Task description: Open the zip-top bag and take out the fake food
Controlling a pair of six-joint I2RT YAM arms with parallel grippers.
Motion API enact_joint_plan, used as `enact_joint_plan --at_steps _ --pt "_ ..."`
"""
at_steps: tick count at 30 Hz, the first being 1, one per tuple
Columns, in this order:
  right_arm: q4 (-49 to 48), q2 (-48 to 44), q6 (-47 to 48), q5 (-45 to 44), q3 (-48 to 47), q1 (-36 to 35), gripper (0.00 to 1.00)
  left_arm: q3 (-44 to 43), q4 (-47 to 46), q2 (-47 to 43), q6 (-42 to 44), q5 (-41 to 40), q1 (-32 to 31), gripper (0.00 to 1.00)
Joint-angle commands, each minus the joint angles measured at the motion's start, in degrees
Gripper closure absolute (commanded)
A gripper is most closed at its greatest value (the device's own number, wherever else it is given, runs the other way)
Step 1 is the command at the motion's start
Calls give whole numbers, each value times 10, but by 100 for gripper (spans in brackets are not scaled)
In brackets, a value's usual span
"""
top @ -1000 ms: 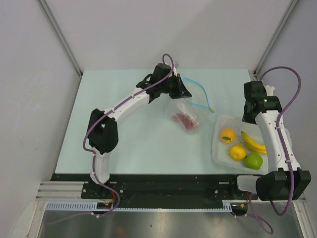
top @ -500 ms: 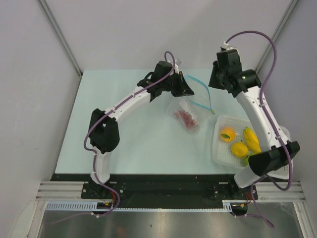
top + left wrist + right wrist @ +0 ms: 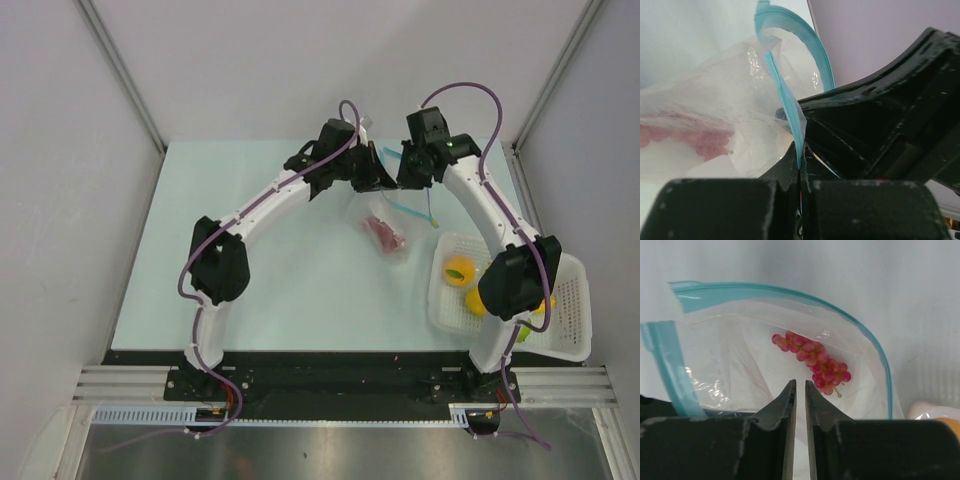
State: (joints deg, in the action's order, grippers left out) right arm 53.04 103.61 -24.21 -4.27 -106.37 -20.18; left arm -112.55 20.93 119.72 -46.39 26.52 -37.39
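The zip-top bag [image 3: 385, 226] is held up by its mouth over the far middle of the table [image 3: 280, 260], with a red berry cluster [image 3: 812, 361] inside. The left gripper [image 3: 800, 150] has its jaws clamped on the teal zip strip [image 3: 782, 90]. The right gripper [image 3: 800, 385], jaws almost closed and gripping nothing, hovers at the bag's open mouth. A white basket [image 3: 570, 300] holding fruit sits at the near right.

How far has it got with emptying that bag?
Mostly done. The bag is open, and an orange and other fruits lie in the white basket. The left pincer clamps the zip strip while the right pincer, nearly closed, hangs over the mouth. Left: the red berry cluster inside.
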Motion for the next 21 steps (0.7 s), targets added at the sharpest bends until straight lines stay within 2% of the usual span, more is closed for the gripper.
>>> enact_joint_plan --at_steps 1,8,16,21 --pt "-8 28 -19 19 18 6 84 -57 -4 21 9 13 -11 100" --pt "-36 48 -19 52 74 23 86 -85 10 42 13 7 -11 100" --pt "-62 81 -104 86 109 25 86 -97 26 56 20 2 -11 100" --pt "-83 110 -104 81 129 25 85 -81 36 46 37 -9 -11 100"
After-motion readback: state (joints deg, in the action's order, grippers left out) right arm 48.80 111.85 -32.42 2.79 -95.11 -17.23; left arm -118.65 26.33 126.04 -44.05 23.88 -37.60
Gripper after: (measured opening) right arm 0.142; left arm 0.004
